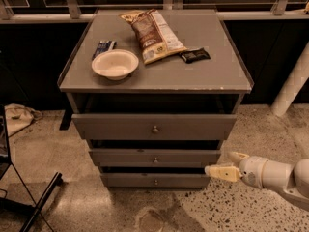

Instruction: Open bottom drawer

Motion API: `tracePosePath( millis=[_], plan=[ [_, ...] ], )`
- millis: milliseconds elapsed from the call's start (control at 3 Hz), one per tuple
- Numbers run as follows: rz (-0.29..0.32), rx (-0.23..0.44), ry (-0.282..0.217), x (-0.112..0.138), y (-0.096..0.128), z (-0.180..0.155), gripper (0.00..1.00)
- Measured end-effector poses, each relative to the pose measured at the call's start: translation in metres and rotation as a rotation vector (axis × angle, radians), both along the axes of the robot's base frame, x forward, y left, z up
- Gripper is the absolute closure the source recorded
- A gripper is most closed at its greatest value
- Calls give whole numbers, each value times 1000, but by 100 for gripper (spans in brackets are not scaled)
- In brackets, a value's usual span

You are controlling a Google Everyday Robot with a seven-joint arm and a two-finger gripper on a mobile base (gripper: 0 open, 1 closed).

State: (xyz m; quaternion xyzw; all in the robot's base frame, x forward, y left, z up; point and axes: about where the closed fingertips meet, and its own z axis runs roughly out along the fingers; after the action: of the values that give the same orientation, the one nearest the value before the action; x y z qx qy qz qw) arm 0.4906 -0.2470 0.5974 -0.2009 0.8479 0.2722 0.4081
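In the camera view, the only one you have, the bottom drawer [128, 180] sits lowest in the front of the table [212, 76], under its front edge and just above the floor. Its front looks shut or nearly so. Its knob [155, 181] is at the centre of the panel. Your tool [221, 163] is low on the right, below the table's front right corner. It is near the drawer's right end and well apart from that knob.

What could go wrong: the lower fingertip points at the dark gap between the bottom drawer and the middle drawer [193, 157]. From there, I judge you could hook the wrong panel, or drag the drawer by its corner so it skews and jams. A slip off the thin edge is also likely, as there is little to grip. A hard tug could rock the table and shift the bowl [115, 63] and chip bag [153, 35] on top.

The tool's fingers stand apart, one low and pointing left, the other higher behind it. It holds nothing. I can't tell whether the lower tip touches the drawer's end.
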Motion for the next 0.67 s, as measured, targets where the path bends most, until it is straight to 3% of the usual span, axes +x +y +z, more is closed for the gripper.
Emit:
tracePosePath(
  millis=[667],
  plan=[
    [0, 0, 0, 0, 0, 0, 70]
  ],
)
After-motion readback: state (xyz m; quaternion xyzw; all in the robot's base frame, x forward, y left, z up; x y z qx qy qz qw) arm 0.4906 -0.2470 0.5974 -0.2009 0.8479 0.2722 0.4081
